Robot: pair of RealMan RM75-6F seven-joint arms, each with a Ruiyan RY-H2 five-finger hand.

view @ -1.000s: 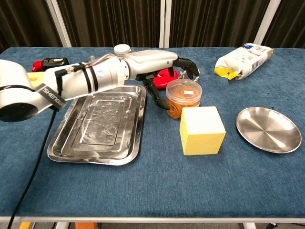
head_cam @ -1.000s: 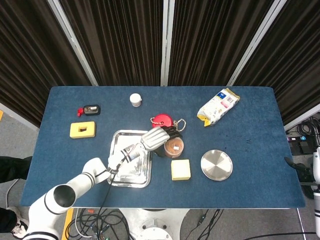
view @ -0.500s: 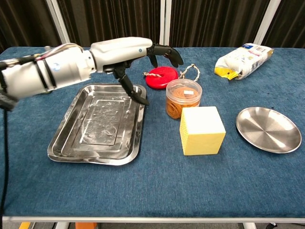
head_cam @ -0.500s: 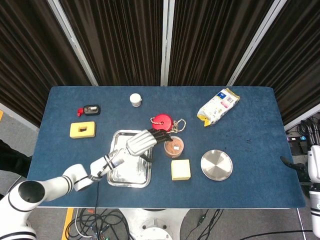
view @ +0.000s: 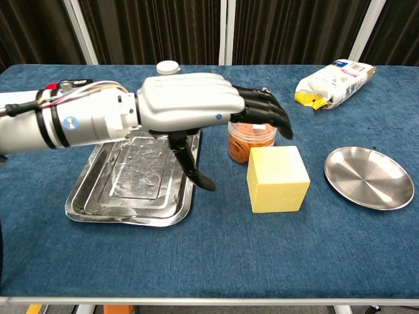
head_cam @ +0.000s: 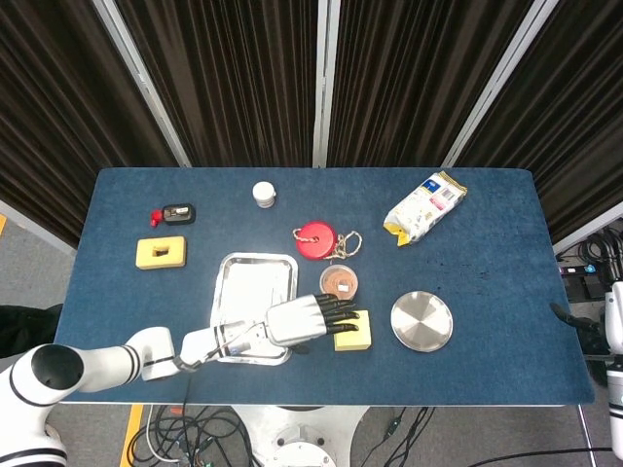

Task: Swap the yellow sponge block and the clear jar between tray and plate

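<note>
the left hand (view: pixel 196 104) has left the clear jar (view: pixel 251 137) and now hovers open and empty over the yellow sponge block (view: pixel 277 178), both between tray (view: pixel 131 203) and plate (view: pixel 366 176); a sponge grasp seems next.

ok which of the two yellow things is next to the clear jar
The solid yellow sponge block, right beside the clear jar. The flat yellow piece with a slot lies far left.

The sponge block (view: pixel 277 179) is pale yellow; just behind it, the clear jar (view: pixel 251 140) shows orange-brown contents. Beside the block, the plate (view: pixel 368 177) is plain silver.
</note>
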